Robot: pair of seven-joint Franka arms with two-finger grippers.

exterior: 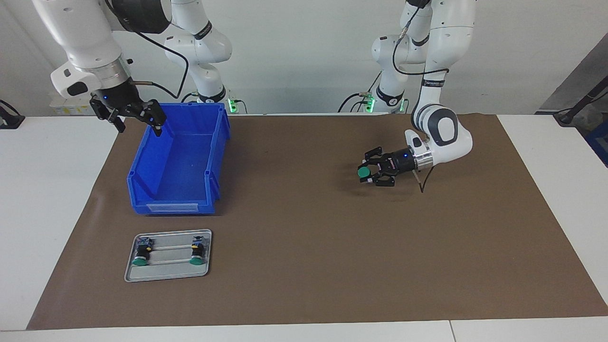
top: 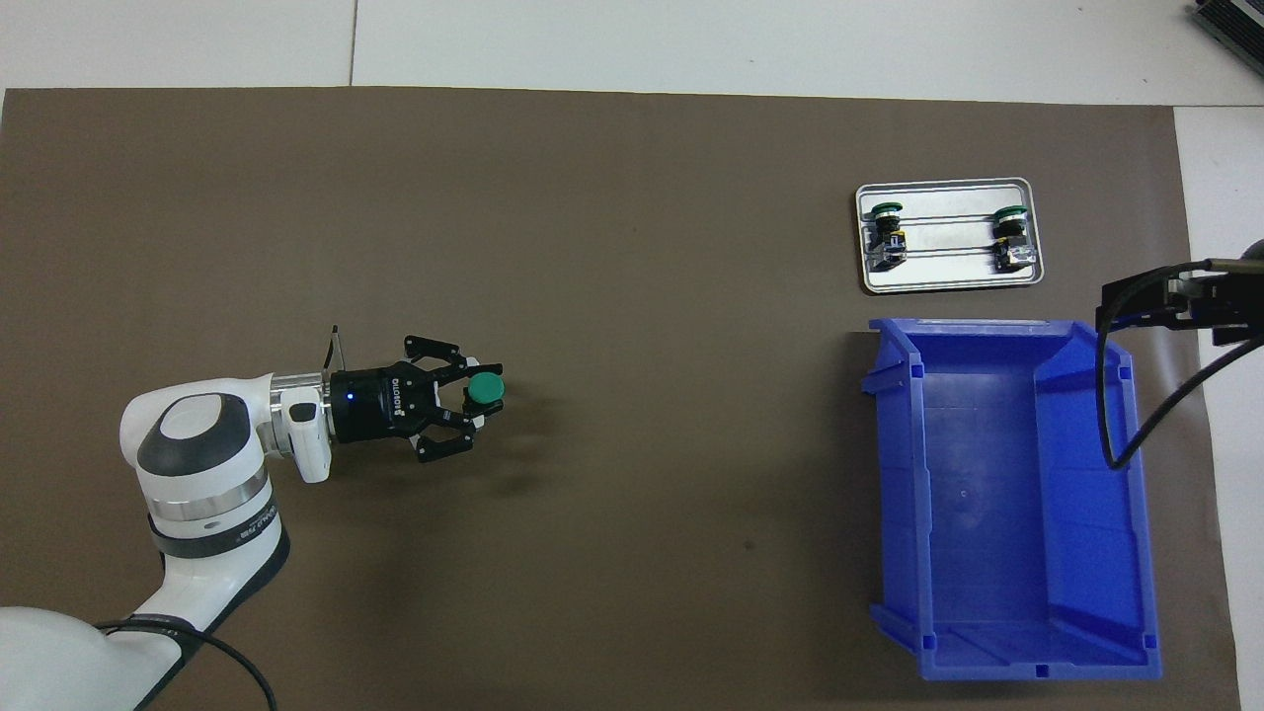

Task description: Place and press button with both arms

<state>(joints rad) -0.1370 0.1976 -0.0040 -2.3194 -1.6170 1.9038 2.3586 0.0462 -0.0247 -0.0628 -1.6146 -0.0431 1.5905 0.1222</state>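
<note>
**A:** Step in hand?

**B:** Placing, by the look of it. Left arm (exterior: 441, 130) low over the mat (exterior: 304, 266), left jaws clamped on the button (exterior: 365, 172). Green cap pointing up, black body upright in the grip. Not touching the mat, held clear of it.

**A:** And the right jaws?

**B:** Wide apart, holding nothing. Waiting on the right arm (exterior: 80, 42), over the bin (exterior: 218, 142) at its end close to the tray. Well apart from the left jaws and from the button.

**A:** Next move?

**B:** Probably calls for lowering and standing the black body on the mat. After that, either letting go or steadying it there. Then bringing the right jaws across from the bin to a spot over the cap and pushing straight down. Likely to tip if pressed off-centre, so better braced by the left jaws during the push.

**A:** Count?

**B:** Three buttons all told: one in the left jaws, plus two twins (exterior: 141, 254) lying on the tray (exterior: 171, 231). One tray, well apart from the left jaws, just beside the bin at the right jaws' end. One bin, blue. One mat, brown, spread over the white worktop (exterior: 47, 190). Two arms, two pairs of jaws.
</note>
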